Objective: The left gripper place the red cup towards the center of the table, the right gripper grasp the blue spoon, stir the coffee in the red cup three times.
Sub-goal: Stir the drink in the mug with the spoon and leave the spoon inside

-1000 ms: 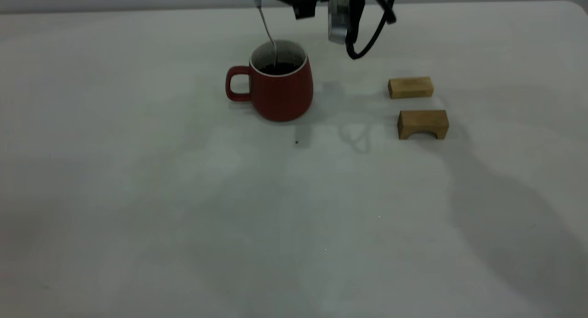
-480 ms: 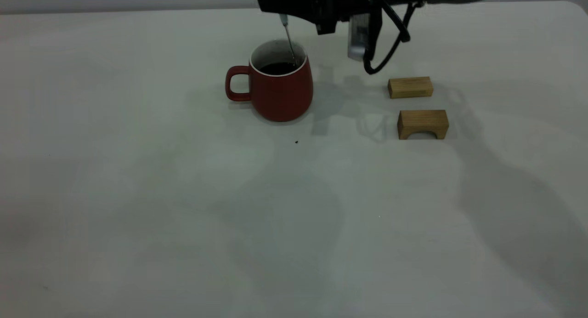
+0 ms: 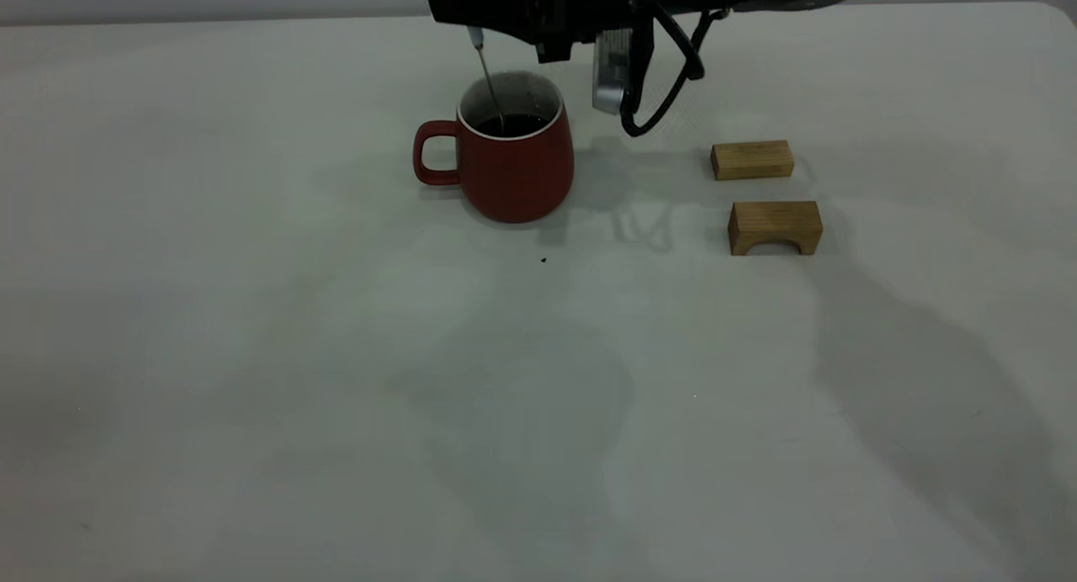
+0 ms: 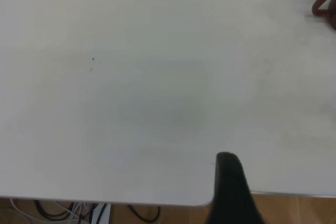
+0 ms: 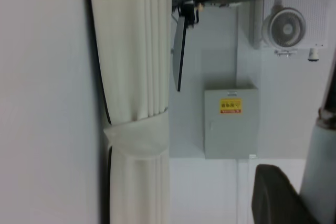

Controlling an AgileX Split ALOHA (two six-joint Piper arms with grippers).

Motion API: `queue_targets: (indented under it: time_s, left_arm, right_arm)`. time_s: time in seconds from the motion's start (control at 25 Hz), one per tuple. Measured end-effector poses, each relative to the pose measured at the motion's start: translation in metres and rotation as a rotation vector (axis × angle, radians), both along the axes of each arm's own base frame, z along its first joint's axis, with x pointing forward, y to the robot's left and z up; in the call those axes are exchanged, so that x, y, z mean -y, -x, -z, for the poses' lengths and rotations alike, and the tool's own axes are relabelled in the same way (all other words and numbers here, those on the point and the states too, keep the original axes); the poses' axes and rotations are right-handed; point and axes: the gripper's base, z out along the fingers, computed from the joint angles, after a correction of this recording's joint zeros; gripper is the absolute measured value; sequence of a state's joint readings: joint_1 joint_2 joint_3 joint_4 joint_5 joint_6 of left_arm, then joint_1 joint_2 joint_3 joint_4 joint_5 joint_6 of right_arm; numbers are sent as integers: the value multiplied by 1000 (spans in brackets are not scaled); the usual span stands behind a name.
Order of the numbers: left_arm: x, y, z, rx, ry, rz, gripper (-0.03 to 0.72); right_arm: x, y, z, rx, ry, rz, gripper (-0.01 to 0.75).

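Black right pincer point(image 3: 476, 17) level above red cup point(image 3: 513, 163), gripping blue spoon point(image 3: 488, 82).

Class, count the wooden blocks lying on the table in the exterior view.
2. A plain wooden block lies right of the red cup; an arched wooden block lies just in front of it, apart. None appears hidden.

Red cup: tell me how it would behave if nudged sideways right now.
The red cup is wider at its base, so it would probably slide rather than tip. It looks ceramic, so likely heavy and breakable. The coffee could slosh, and the blue spoon, held by the right claw, might knock the rim.
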State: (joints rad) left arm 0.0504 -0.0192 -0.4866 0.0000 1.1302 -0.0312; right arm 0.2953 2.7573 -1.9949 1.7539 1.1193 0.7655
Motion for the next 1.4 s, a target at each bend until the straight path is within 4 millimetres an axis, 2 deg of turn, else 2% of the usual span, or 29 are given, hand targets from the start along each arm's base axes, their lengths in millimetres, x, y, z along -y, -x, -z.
queue_targets:
  time_s: [0.2, 0.36, 0.76, 1.04, 1.12, 1.4]
  left_arm:
    - [0, 0, 0, 0, 0, 0, 555]
    - [0, 0, 0, 0, 0, 0, 555]
    - [0, 0, 0, 0, 0, 0, 555]
    - [0, 0, 0, 0, 0, 0, 555]
    - [0, 0, 0, 0, 0, 0, 555]
    - [0, 0, 0, 0, 0, 0, 555]
  right_arm:
    - [22, -8, 5, 1, 19, 23, 133]
    - [27, -8, 6, 5, 38, 12, 133]
    - [-1, 5, 5, -59, 31, -58, 133]
    - [0, 6, 5, -66, 25, -64, 133]
    - [3, 4, 5, -65, 29, -60, 133]
    - [36, -3, 10, -70, 78, -31, 133]
